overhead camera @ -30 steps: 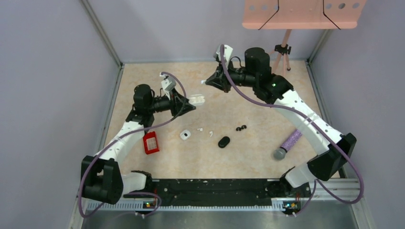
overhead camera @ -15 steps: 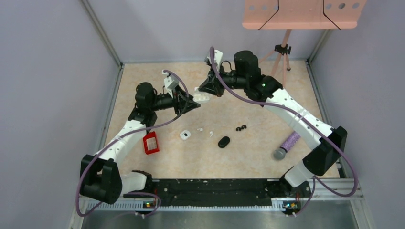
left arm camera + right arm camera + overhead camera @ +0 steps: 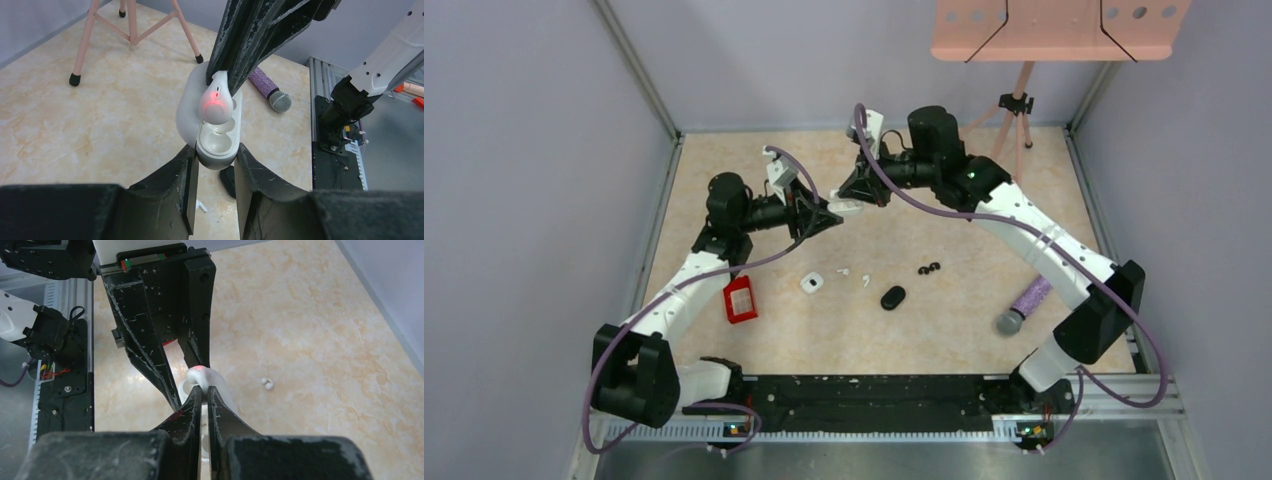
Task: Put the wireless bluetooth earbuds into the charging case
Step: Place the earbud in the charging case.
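My left gripper [image 3: 215, 152] is shut on the base of an open white charging case [image 3: 218, 142], held above the table with its lid tipped back to the left. The case's near socket is bare. My right gripper [image 3: 201, 388] is shut on a white earbud [image 3: 217, 97] that glows red, and the earbud rests at the case's far socket. In the top view the two grippers meet tip to tip at the case [image 3: 845, 208]. Two more white earbuds [image 3: 844, 270] [image 3: 865, 281] and a black pair [image 3: 930, 268] lie on the table below.
On the table lie a small white case [image 3: 812, 283], a black case [image 3: 893, 297], a red box [image 3: 741, 299] and a purple microphone [image 3: 1028, 303]. A pink tripod [image 3: 1016, 105] stands at the back right. Two white earbuds lie mid-table.
The right arm has swung left and brought the earbud onto the open case. The left gripper has lifted the case slightly toward it.
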Robot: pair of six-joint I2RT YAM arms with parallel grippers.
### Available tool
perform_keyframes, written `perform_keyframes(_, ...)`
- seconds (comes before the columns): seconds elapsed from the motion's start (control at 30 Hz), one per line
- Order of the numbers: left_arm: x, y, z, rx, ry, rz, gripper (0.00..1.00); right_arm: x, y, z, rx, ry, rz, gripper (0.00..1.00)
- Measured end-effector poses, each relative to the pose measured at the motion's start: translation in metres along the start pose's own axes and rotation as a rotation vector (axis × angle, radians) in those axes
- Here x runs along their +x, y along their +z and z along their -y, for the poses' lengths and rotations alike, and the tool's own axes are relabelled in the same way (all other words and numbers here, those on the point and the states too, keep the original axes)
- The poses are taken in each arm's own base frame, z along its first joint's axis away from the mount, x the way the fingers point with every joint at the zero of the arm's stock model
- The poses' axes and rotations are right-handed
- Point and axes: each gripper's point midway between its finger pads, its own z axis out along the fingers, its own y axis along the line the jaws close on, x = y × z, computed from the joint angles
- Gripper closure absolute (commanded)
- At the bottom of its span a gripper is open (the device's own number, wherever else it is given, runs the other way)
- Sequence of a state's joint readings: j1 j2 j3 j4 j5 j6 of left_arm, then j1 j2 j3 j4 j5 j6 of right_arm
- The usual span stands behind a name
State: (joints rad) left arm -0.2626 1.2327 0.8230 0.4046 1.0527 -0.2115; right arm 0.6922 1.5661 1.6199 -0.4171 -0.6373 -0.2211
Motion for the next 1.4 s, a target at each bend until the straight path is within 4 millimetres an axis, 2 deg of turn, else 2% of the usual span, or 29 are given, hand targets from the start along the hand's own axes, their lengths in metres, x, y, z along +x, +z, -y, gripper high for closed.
perform_keyframes(0.3, -0.001, -0.001, 0.000, -0.004, 0.008, 0.002, 1.00, 0.013, 0.007, 0.000, -0.024, 0.016, -0.042, 1.00)
perform_keyframes(0.67, -0.001, -0.001, 0.000, -0.004, 0.021, 0.002, 1.00, 0.012, 0.007, -0.002, -0.028, 0.004, -0.045, 1.00)
perform_keyframes(0.97, -0.001, -0.001, -0.002, -0.009, 0.045, 0.001, 1.00, 0.000, -0.005, 0.001, -0.009, -0.079, -0.069, 1.00)
perform_keyframes(1.2, -0.002, -0.001, -0.004, -0.019, 0.048, 0.006, 1.00, 0.014, -0.010, 0.001, -0.006, -0.093, -0.131, 1.00)
perform_keyframes(1.4, -0.003, -0.001, -0.004, -0.021, 0.050, 0.007, 1.00, 0.019, -0.012, 0.004, 0.009, -0.104, -0.153, 1.00)
